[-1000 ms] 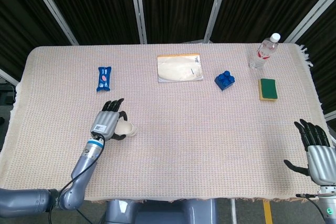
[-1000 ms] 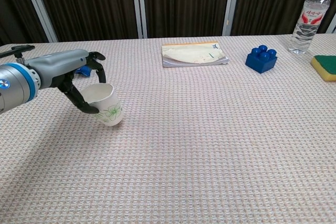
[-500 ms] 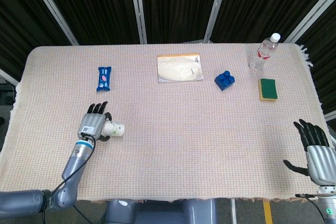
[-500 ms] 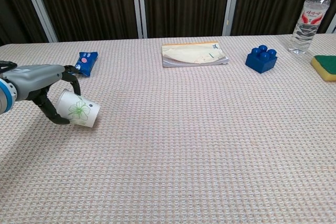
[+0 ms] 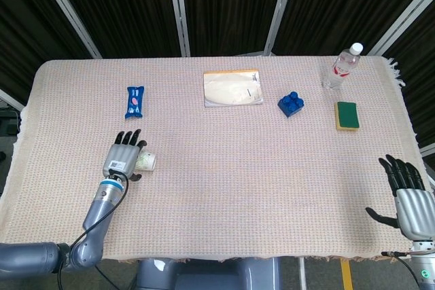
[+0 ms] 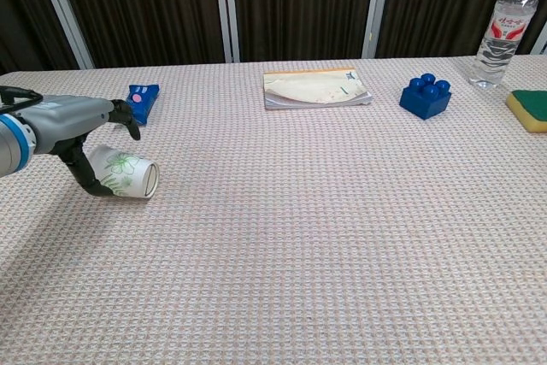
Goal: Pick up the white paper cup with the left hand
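The white paper cup (image 6: 125, 175) with a green flower print lies on its side on the tablecloth at the left, one round end facing right; the head view shows the cup (image 5: 145, 161) just right of the hand. My left hand (image 6: 79, 125) hovers over its left part with fingers stretched out above it. The thumb (image 6: 86, 175) hooks against the cup's left end. The fingers do not wrap the cup. My right hand (image 5: 408, 193) hovers at the table's near right corner, fingers apart, holding nothing.
A blue snack packet (image 5: 134, 101) lies beyond the cup. A notebook (image 5: 232, 88) sits at the far middle. A blue toy block (image 5: 291, 104), a green sponge (image 5: 347, 115) and a water bottle (image 5: 343, 67) stand at the far right.
The left hand carried the cup leftward. The cup went from tilted in a curled grip to lying on its side, and the fingers have stretched out. The right hand stayed put.
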Motion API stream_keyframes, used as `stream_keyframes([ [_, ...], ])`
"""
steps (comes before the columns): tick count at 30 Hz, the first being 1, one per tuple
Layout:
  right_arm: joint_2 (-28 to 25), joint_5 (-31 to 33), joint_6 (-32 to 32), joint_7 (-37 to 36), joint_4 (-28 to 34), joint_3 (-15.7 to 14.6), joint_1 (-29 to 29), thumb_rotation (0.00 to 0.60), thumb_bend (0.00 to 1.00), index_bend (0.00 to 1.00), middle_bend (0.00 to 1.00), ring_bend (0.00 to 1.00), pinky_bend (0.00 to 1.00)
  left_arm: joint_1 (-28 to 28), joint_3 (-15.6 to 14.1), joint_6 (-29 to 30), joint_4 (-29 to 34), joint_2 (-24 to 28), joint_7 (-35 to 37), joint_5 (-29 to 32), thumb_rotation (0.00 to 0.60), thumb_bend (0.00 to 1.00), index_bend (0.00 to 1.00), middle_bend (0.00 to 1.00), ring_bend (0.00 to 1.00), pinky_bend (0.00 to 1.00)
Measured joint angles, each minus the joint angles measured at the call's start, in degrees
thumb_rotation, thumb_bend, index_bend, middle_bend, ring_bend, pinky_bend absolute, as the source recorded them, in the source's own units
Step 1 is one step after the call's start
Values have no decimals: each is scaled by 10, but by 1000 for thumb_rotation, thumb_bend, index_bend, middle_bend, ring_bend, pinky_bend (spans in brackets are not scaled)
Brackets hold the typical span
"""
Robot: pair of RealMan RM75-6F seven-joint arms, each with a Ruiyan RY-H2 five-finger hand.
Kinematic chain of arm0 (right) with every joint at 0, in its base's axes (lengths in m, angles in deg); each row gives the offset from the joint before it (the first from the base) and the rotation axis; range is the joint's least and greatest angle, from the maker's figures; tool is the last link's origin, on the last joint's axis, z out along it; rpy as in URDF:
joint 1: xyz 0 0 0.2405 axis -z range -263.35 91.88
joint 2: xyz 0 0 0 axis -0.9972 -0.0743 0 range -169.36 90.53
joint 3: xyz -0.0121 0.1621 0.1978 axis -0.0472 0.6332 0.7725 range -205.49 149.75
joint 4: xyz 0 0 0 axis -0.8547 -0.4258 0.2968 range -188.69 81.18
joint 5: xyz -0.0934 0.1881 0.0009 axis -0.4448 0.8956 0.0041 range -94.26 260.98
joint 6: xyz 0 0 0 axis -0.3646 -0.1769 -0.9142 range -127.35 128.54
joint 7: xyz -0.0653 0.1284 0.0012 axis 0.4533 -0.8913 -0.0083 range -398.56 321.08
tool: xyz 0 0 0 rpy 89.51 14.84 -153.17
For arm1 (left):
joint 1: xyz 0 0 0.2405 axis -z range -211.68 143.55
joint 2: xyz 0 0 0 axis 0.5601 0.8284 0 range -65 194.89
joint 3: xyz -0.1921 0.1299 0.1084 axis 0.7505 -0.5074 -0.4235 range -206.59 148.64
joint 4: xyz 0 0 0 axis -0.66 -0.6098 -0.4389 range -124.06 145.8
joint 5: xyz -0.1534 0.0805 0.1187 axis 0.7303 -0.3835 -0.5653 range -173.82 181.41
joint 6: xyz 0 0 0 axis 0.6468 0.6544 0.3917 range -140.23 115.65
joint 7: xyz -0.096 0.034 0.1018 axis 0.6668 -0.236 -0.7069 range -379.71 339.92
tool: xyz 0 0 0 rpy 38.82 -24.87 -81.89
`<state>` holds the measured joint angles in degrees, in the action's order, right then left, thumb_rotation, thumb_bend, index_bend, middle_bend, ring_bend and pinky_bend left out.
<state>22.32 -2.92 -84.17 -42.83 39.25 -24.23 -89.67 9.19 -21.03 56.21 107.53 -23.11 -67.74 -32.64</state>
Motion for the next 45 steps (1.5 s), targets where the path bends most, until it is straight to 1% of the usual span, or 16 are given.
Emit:
stream_keyframes([
  [4, 0, -1, 0, -1, -1, 0, 0, 600, 0, 0, 0, 0, 0, 13, -5, 26, -21, -27, -41, 0, 600, 106, 261, 0, 0, 0],
  [9, 0, -2, 0, 0, 0, -1, 0, 600, 0, 0, 0, 0, 0, 24, -13, 43, -59, -63, -80, -6, 600, 104, 281, 0, 0, 0],
  [11, -1, -3, 0, -1, 0, -1, 0, 600, 0, 0, 0, 0, 0, 28, -15, 48, -75, -78, -90, -8, 600, 106, 298, 0, 0, 0],
  [14, -1, -2, -1, -2, 0, -1, 0, 600, 0, 0, 0, 0, 0, 30, -17, 51, -91, -93, -99, -10, 600, 106, 355, 0, 0, 0],
  [16, -1, -2, 0, -3, -1, -1, 0, 600, 0, 0, 0, 0, 0, 29, -18, 52, -96, -98, -100, -14, 600, 104, 425, 0, 0, 0],
  [18, -1, -3, 0, -3, -1, -1, 0, 600, 0, 0, 0, 0, 0, 28, -19, 52, -98, -100, -98, -19, 600, 105, 468, 0, 0, 0],
  [27, -2, -2, 1, -4, -1, -1, 0, 600, 0, 0, 0, 0, 0, 15, -9, 48, -83, -95, -53, -41, 600, 106, 482, 0, 0, 0],
  [32, -1, -2, 1, -2, -1, -1, -1, 600, 0, 0, 0, 0, 0, 5, -1, 44, -74, -91, 1, -71, 600, 105, 473, 0, 0, 0],
  [36, 0, -2, 2, 0, -1, -1, -2, 600, 0, 0, 0, 0, 0, -6, 7, 42, -73, -93, 77, -112, 600, 106, 473, 0, 0, 0],
  [39, 0, -2, 2, 0, -1, -1, -2, 600, 0, 0, 0, 0, 0, -17, 15, 42, -79, -100, 156, -148, 600, 107, 472, 0, 0, 0],
  [43, 0, -2, 4, 0, -1, -1, -2, 600, 0, 0, 0, 0, 0, -33, 31, 36, -93, -115, 295, -191, 600, 107, 470, 0, 0, 0],
  [45, 0, -1, 4, 0, -1, -1, -3, 600, 0, 0, 0, 0, 0, -39, 36, 31, -104, -121, 353, -211, 600, 107, 468, 0, 0, 0],
])
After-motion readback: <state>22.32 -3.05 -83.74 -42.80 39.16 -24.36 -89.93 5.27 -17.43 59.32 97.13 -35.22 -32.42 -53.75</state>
